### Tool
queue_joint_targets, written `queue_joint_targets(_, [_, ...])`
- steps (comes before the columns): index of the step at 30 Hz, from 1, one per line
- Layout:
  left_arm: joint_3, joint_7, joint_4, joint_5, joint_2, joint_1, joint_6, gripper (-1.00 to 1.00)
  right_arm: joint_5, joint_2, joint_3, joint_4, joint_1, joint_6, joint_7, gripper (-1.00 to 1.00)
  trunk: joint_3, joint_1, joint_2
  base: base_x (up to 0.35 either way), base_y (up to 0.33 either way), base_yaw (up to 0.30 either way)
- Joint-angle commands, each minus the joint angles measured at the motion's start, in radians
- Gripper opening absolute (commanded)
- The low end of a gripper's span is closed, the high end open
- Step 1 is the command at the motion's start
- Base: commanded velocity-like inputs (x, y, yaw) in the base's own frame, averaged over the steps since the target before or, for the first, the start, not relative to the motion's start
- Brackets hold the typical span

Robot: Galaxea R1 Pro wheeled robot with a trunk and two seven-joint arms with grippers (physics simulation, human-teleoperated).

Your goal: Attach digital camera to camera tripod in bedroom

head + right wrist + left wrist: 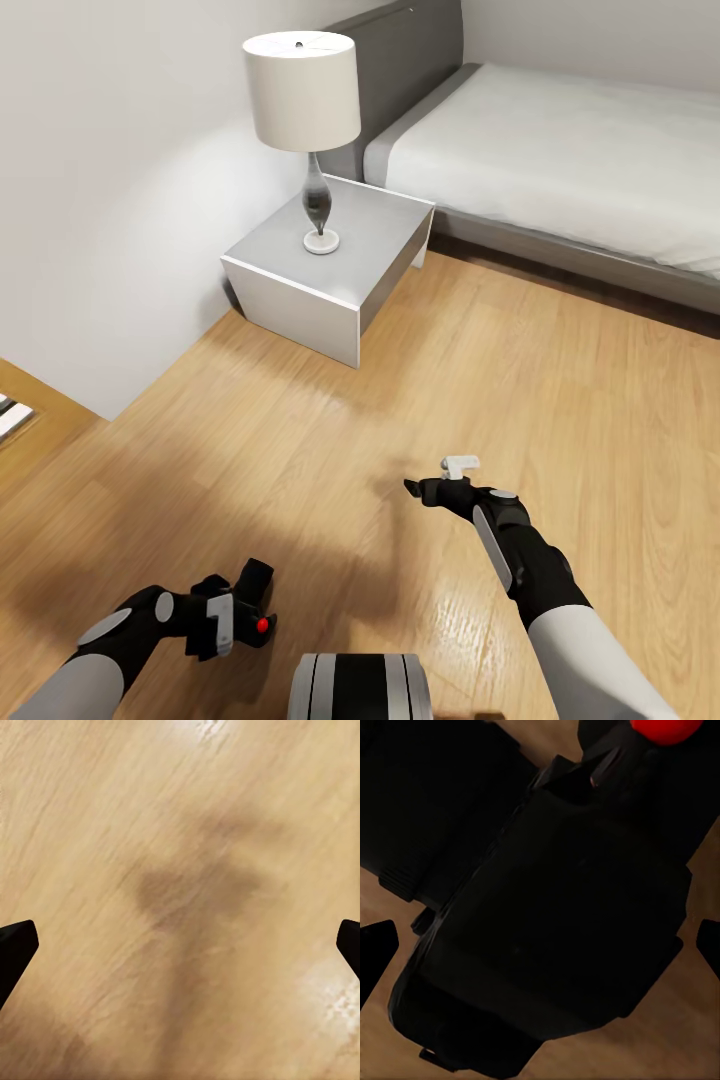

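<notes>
The digital camera (pixel 256 592), small and black with a round red button (pixel 262 625), sits in my left gripper (pixel 238 608) low at the left, above the light wood floor (pixel 330 440) of the bedroom. In the left wrist view the camera body (pixel 562 915) spans nearly the whole gap between the two fingertips (pixel 375 945), and the red button (pixel 667 727) shows at the frame's edge. My right gripper (pixel 430 482) hangs open over bare floor, its fingertips (pixel 15 945) wide apart with nothing between them. The camera tripod is out of view.
A grey nightstand (pixel 330 255) with a white-shaded lamp (pixel 302 90) stands against the wall ahead on the left. The grey bed (pixel 570 150) runs along the back right. A wall corner (pixel 105 410) juts out at the left. Open wood floor lies between.
</notes>
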Motion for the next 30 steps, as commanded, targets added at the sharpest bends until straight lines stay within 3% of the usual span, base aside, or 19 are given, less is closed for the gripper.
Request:
queue_joint_targets(1, [0.008,-0.004,-0.002,-0.008,-0.002,-0.001,-0.006,1.0,-0.005,0.0,0.0,-0.001,0.0,0.006,0.0,1.0,-0.001,0.0,0.0,0.0,0.0,0.0])
queue_joint_targets(19, [0.009,-0.002,0.0,-0.008,-0.004,-0.001,-0.015,1.0,-0.005,0.0,0.001,0.004,0.0,0.003,0.0,1.0,-0.001,0.0,0.0,0.0,0.0,0.0])
queue_joint_targets(20, [0.009,-0.002,0.0,-0.009,-0.004,-0.001,-0.015,-1.0,-0.003,0.0,0.001,0.008,0.0,0.003,0.0,1.0,-0.001,0.0,0.0,0.0,0.0,0.0])
queue_joint_targets(30, [0.01,-0.002,0.003,-0.009,-0.007,-0.001,-0.014,-1.0,-0.002,0.001,0.001,0.012,0.0,0.003,0.0,1.0,-0.001,0.0,0.0,0.0,0.0,0.0])
